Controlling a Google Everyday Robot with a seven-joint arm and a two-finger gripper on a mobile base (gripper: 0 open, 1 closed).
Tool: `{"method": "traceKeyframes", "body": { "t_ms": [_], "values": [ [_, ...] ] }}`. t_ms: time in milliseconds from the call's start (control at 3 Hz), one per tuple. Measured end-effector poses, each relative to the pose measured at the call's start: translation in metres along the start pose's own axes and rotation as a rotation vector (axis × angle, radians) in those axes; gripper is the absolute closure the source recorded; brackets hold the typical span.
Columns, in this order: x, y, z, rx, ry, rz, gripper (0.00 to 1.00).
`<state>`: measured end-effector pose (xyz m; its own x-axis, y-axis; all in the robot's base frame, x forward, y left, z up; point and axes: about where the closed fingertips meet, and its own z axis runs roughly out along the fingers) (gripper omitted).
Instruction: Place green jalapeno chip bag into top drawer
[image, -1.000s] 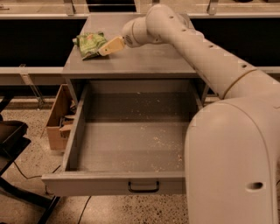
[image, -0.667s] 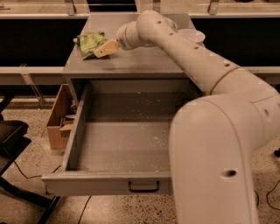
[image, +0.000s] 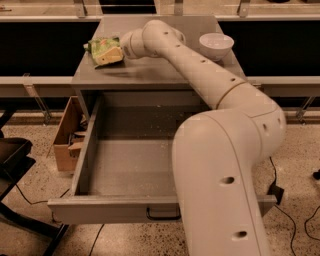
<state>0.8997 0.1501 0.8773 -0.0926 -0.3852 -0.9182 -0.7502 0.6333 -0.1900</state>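
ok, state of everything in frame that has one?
top drawer: pulled open, bag not inside.
green jalapeno chip bag: crumpled, at the cabinet top's left side.
pincer: against the bag, above the cabinet top.
white bowl: upright, on the cabinet top's right.

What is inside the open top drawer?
Only its speckled grey floor shows in the top drawer; the robot arm covers its right side. The green jalapeno chip bag is over the cabinet top, at the pincer.
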Motion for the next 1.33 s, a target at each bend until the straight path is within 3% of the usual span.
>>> {"method": "traceKeyframes", "body": {
  "t_ms": [333, 1000, 1333],
  "values": [
    [-0.006, 0.012, 0.025, -0.047, -0.022, 0.003, 0.03],
    [0.007, 0.022, 0.046, -0.104, 0.012, 0.019, 0.50],
    [0.008, 0.023, 0.047, -0.107, 0.015, 0.020, 0.73]
  ]
}}
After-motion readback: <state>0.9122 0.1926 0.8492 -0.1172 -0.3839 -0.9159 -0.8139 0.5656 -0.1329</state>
